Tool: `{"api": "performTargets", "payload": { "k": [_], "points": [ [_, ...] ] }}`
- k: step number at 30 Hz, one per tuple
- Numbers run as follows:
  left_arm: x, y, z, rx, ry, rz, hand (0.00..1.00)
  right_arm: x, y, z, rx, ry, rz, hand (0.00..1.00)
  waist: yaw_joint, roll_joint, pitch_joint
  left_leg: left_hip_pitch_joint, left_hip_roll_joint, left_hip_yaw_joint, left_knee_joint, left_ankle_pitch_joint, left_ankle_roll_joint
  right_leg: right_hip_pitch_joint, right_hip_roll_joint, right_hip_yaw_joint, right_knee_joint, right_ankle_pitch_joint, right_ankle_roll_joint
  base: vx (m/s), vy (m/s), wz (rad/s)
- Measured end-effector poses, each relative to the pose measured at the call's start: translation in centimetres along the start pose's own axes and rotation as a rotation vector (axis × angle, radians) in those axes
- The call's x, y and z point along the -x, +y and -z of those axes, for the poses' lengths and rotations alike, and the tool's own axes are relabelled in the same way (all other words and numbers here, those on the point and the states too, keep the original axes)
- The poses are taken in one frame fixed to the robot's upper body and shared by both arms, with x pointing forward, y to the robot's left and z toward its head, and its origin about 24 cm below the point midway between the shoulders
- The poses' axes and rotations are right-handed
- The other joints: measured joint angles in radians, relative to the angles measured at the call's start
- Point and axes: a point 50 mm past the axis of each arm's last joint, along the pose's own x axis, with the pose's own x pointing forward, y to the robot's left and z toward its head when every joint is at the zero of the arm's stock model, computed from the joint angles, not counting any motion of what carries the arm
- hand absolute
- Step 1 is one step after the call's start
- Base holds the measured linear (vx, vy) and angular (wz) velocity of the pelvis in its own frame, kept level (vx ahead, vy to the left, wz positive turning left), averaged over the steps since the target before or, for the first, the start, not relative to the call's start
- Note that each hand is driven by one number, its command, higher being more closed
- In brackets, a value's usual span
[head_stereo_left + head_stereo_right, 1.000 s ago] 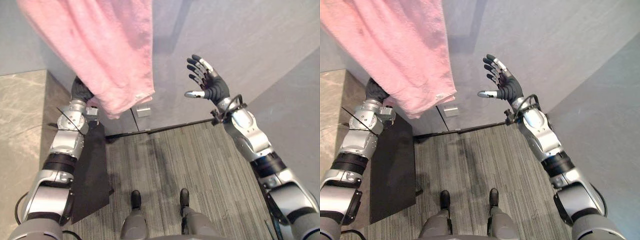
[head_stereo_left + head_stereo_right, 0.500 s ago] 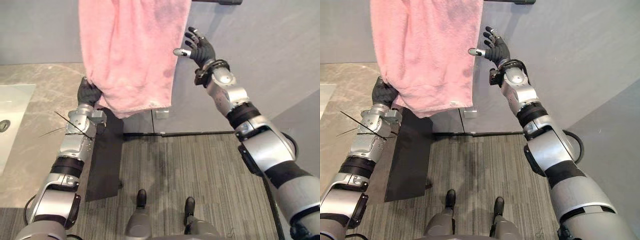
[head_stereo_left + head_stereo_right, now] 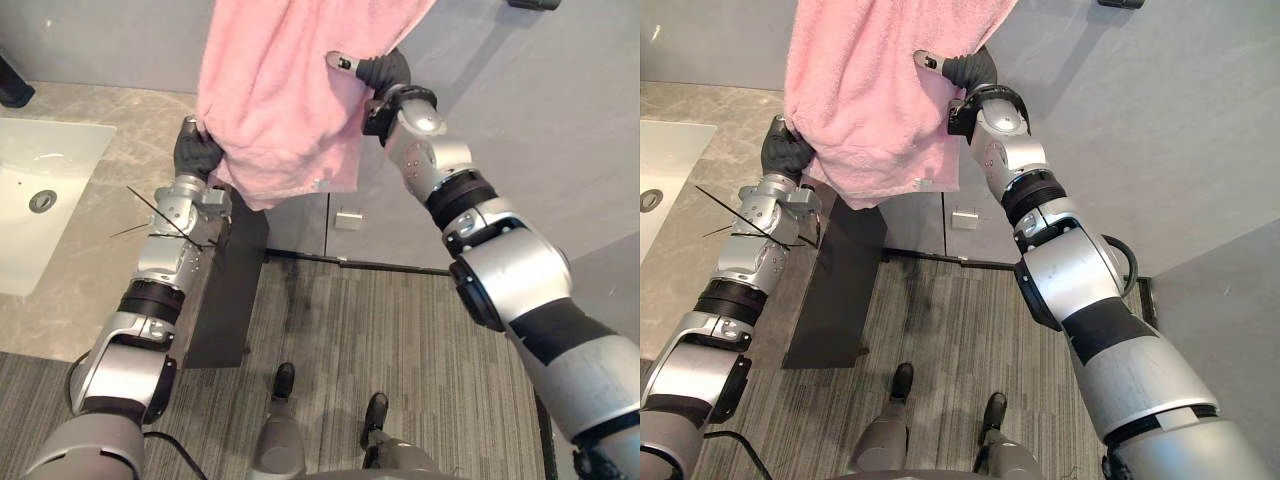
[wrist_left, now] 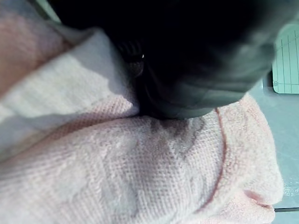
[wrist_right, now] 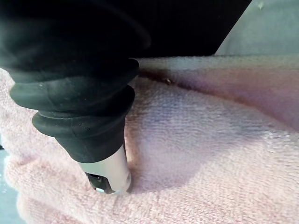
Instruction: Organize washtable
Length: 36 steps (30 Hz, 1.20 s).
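Grey striped carpet [image 3: 400, 330] lies nearest, and a dark panel [image 3: 225, 300] stands against the side of the marble counter [image 3: 90, 260]. The counter's white sink [image 3: 40, 200] is cut off at the picture's edge. Over the counter's corner the left hand [image 3: 196, 152] is buried in the lower edge of the pink towel [image 3: 270, 90]; whether it grips I cannot tell. The towel hangs against the grey wall [image 3: 560, 150], its top out of frame. At its right edge the right hand [image 3: 380, 70] lays its thumb across the front, with the rest hidden behind the cloth, possibly pinching it. A dark bar end [image 3: 535, 3] is cut off above.
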Motion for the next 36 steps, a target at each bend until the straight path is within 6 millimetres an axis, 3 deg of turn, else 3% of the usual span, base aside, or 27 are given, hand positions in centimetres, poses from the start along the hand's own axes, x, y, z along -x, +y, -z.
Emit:
{"api": "performTargets", "payload": {
  "k": [3, 7, 10, 22, 27, 36],
  "points": [
    [-0.1, 0.1, 0.0, -0.001, 0.001, -0.004, 1.00, 0.0, -0.2, -0.1, 0.002, -0.003, 0.005, 1.00, -0.001, 0.000, 0.000, 0.000, 0.000, 0.000, 0.000, 0.000, 0.000, 0.000, 0.000, 0.000, 0.000, 0.000, 0.000, 0.00, 0.000, 0.00],
    [-0.9, 0.6, -0.9, -0.017, -0.012, -0.020, 1.00, 0.0, -2.8, -0.9, -0.036, -0.016, 0.067, 1.00, -0.002, -0.001, 0.000, 0.000, 0.000, 0.005, 0.000, 0.000, 0.000, -0.002, -0.001, 0.002, 0.001, 0.000, 0.000, 0.00, 0.000, -0.01],
    [-1.6, 0.4, -2.1, -0.014, -0.045, -0.017, 1.00, 0.0, -2.8, -0.9, -0.039, -0.018, 0.059, 1.00, -0.015, -0.001, 0.001, 0.001, 0.000, 0.011, 0.000, 0.000, 0.000, -0.005, -0.001, 0.008, 0.002, 0.000, 0.000, 0.01, -0.007, -0.05],
    [-2.4, 1.5, -2.5, -0.026, -0.029, -0.064, 1.00, 0.0, -3.6, -1.1, -0.042, -0.022, 0.072, 1.00, -0.052, -0.004, 0.009, 0.010, 0.009, 0.063, -0.001, 0.000, 0.000, -0.036, 0.002, 0.059, 0.022, 0.002, -0.002, 0.00, -0.001, -0.13],
    [-3.2, 1.2, -3.8, -0.021, -0.064, -0.060, 1.00, 0.0, -3.8, -1.6, -0.076, -0.054, 0.079, 1.00, -0.053, -0.007, 0.038, 0.017, 0.010, 0.079, -0.004, 0.000, 0.000, -0.041, 0.002, 0.075, 0.030, 0.002, -0.002, -0.02, 0.007, -0.08],
    [-3.1, 1.6, -3.1, -0.028, -0.035, -0.077, 1.00, 0.0, -3.6, -1.8, -0.074, -0.070, 0.054, 1.00, -0.055, -0.015, 0.046, 0.017, 0.010, 0.084, -0.002, 0.000, 0.000, -0.043, 0.001, 0.078, 0.030, 0.002, -0.002, 0.00, 0.000, -0.01]
  ]
}}
